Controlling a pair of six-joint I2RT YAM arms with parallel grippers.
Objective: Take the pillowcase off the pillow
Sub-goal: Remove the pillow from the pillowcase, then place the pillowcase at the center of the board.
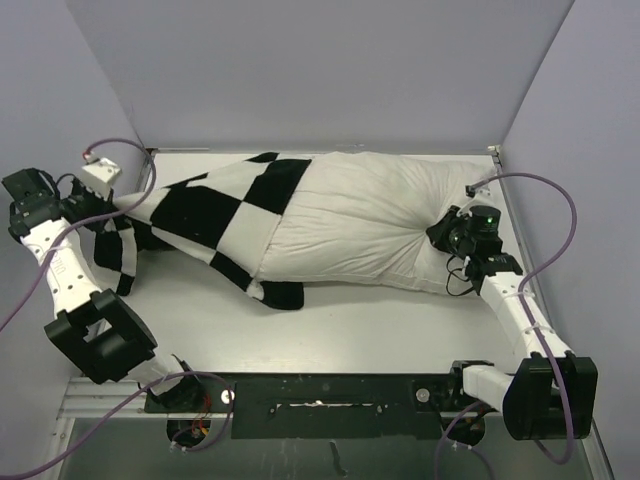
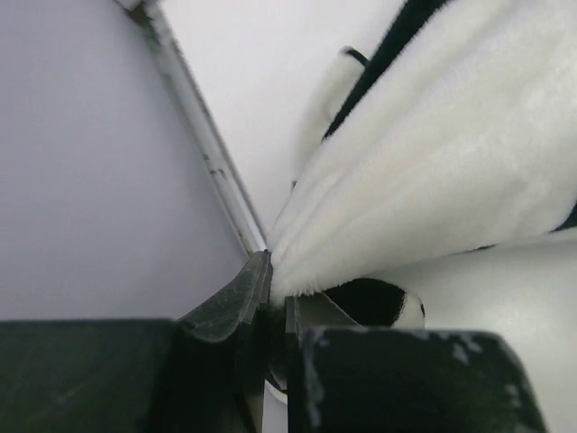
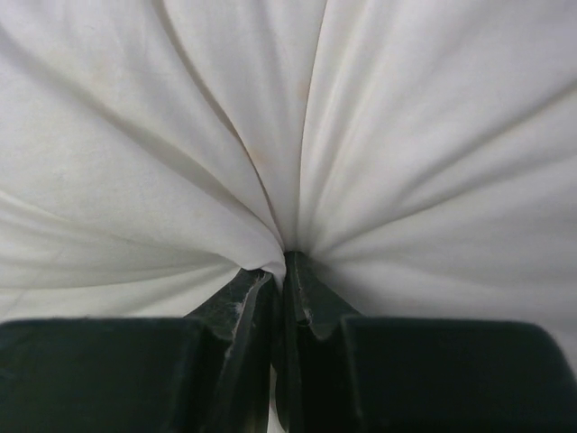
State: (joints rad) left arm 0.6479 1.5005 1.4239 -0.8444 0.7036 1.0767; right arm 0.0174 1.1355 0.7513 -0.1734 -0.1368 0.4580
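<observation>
The pillowcase (image 1: pixel 205 215) lies on the left half of the bench (image 1: pixel 340 330). Its black-and-white squares are drawn into a taper toward the left wall (image 1: pixel 60 100). It covers only the left end of the pillow (image 1: pixel 360 215), and the rest of that plain white cushion lies bare, stretching to the right. By my judgement the pillowcase is more than half off but not free.

The left claw (image 1: pixel 120 203) is closed on the narrow tip of the pillowcase. The right claw (image 1: pixel 435 232) is closed on a pinch of the pillow's right end, where the fabric puckers into it. The 2 grips sit at opposite ends for a plain reason, I judge. One anchors the pillow while the other draws the pillowcase away, so a pull separates the 2 instead of dragging both across the bench.

The overhead view gives the whole layout: how much pillow is exposed, and a black corner of the pillowcase lying at the pillow's near edge. It does not show the jaws closely. The left wrist view does. There the fingers (image 2: pixel 230 302) meet on a fold of fluffy white fabric, with a black patch just beside them, close to where the bench meets the wall. The right wrist view shows creases radiating from the closed tips, all white cloth with no checks in sight.
</observation>
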